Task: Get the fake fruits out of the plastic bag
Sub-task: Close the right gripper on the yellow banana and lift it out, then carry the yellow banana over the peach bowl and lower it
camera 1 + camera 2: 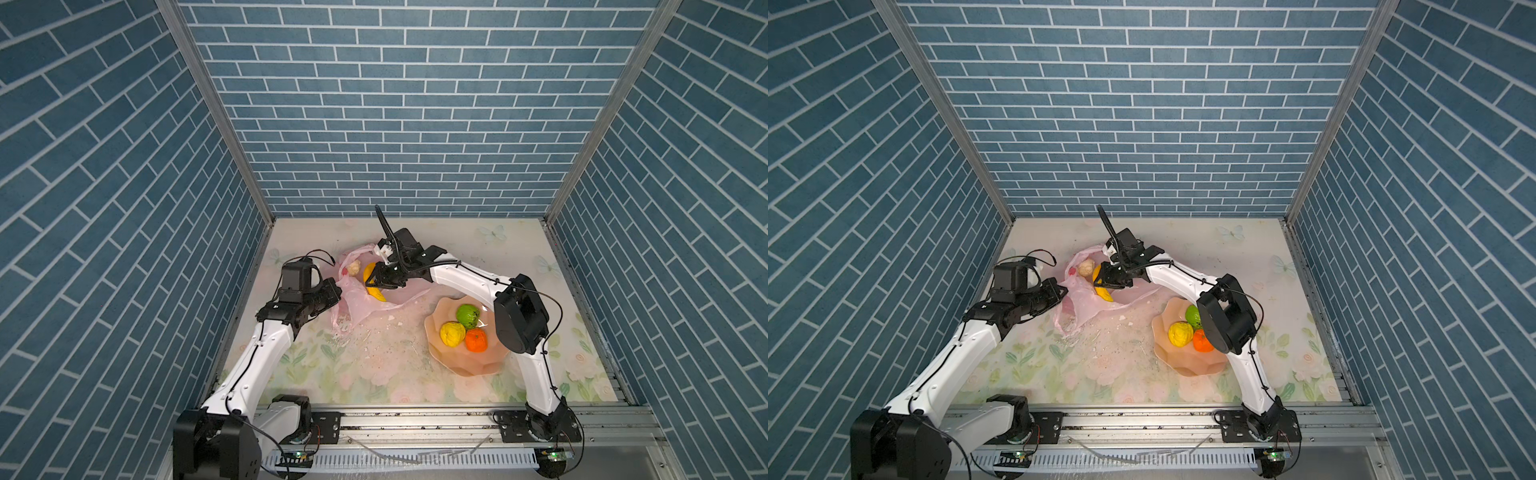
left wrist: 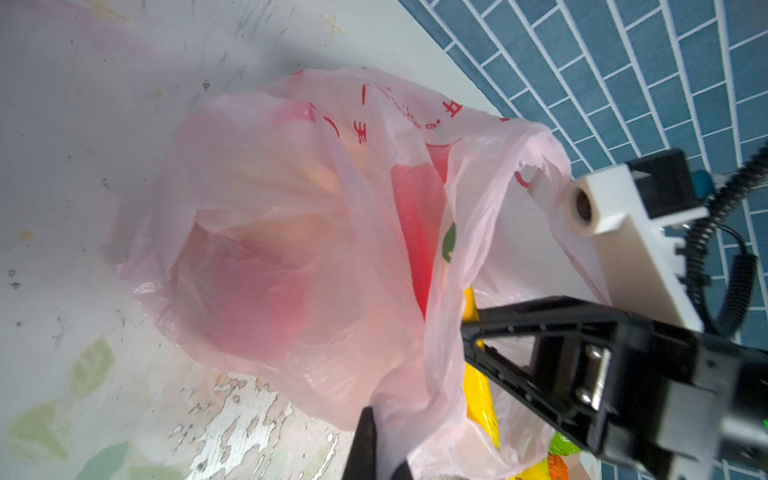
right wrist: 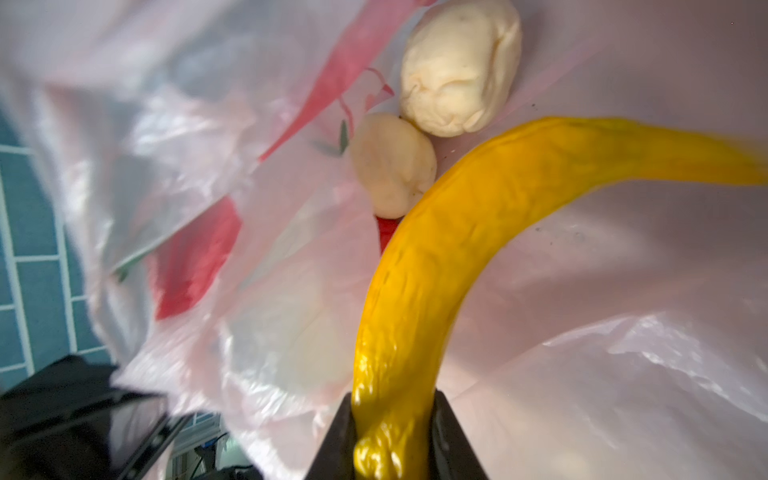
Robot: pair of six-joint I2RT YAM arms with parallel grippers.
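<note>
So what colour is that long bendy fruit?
Golden yellow. The banana shows best in the right wrist view.

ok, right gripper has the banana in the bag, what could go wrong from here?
The right gripper pinches the banana near one end; it may pivot or slip.
The banana curves past a cream lump and could knock it.
The left gripper holds the plastic bag by thin film; that may slip and the mouth collapse.

Robot lab test cell, blue brick-print walls [image 1: 395, 104], aluminium rail [image 1: 415, 422], 2 mounted arms [image 1: 257, 353]
</note>
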